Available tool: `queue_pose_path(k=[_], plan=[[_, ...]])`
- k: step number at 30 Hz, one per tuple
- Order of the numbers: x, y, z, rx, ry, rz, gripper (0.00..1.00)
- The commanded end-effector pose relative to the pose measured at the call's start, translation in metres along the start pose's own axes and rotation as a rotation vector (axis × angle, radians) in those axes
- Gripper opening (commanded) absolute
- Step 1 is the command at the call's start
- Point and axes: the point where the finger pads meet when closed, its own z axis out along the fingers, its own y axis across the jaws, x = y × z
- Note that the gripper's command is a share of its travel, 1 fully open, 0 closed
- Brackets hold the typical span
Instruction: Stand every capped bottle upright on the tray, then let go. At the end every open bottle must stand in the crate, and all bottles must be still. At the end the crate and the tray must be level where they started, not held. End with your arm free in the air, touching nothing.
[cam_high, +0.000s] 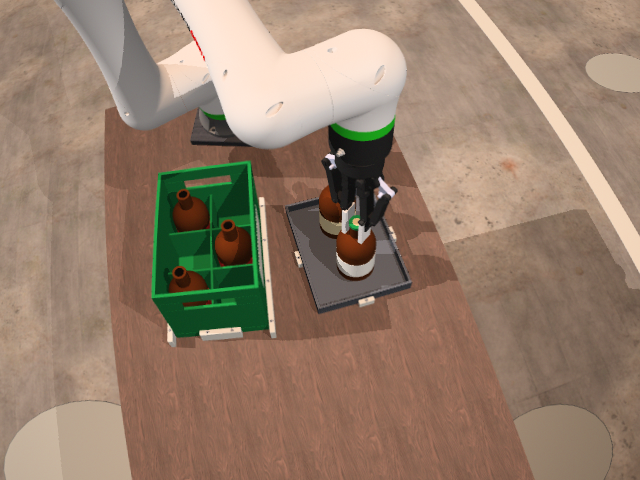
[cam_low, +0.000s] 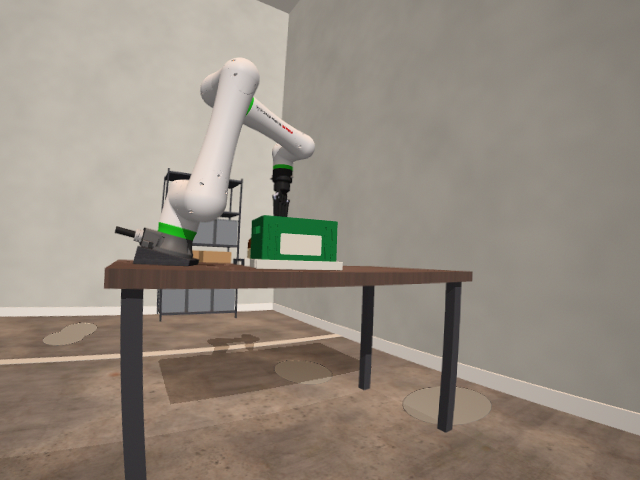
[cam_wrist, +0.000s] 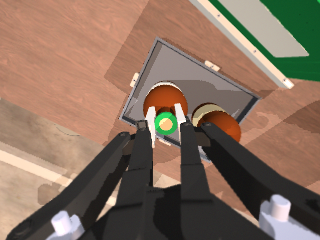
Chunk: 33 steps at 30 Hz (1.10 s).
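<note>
We find the black two-finger gripper (cam_high: 356, 223) pointing straight down over the tray, its white-tipped fingers closed narrow on the neck of a brown glass bottle with a green cap and a white label band (cam_high: 355, 253); the cap (cam_wrist: 165, 123) shows between the fingertips in the wrist view. That bottle is held upright just above the shallow dark grey rectangular tray (cam_high: 393, 263), near its middle. Just behind it, partly hidden by the gripper, we see a second brown bottle with a cream label (cam_high: 328, 210), upright on the tray. To the side, close to the tray, sits the green plastic compartment crate (cam_high: 257, 242), holding three open brown bottles upright: one in a far cell (cam_high: 189, 210), one in a middle cell (cam_high: 232, 242), one in a near cell (cam_high: 184, 282). Crate and tray both rest level on the dark wooden table (cam_high: 320, 392). The white arm (cam_high: 289, 82) reaches over from its base at the table's far edge.
</note>
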Motion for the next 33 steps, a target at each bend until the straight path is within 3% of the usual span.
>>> queue_pose_path(k=[1,33], plan=[[0.000,0.000,0.000,0.000,0.000,0.000,0.00],[0.000,0.000,0.011,0.000,0.000,0.000,0.00]])
